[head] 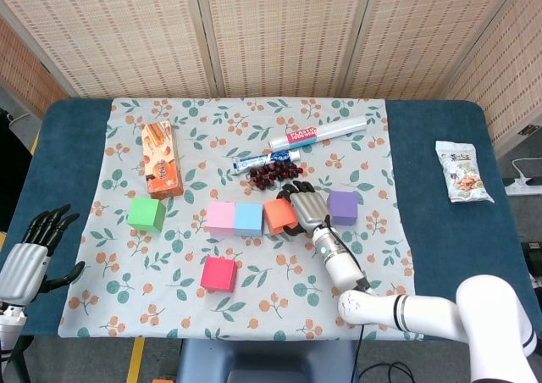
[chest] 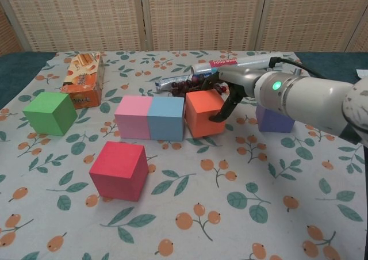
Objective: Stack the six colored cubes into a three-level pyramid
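Pink cube [head: 221, 218] and blue cube [head: 248, 219] stand side by side mid-cloth. My right hand [head: 306, 205] grips the orange cube [head: 279, 216] from above and from its right, with the cube's left face against the blue one. In the chest view the right hand [chest: 230, 90] curls over the orange cube [chest: 204, 113] beside the blue cube [chest: 167, 118]. The purple cube [head: 342, 207] sits just right of the hand. Left of the row is the green cube [head: 146, 214], and the red cube [head: 218, 274] lies nearer me. My left hand [head: 34, 252] hangs off the table's left edge, fingers apart and holding nothing.
Behind the row lie dark berries [head: 273, 174], a blue-white wrapper [head: 262, 159] and a foil roll [head: 318, 133]. A biscuit box [head: 161, 158] stands at the back left. A snack bag [head: 463, 173] lies on the blue tabletop at the far right.
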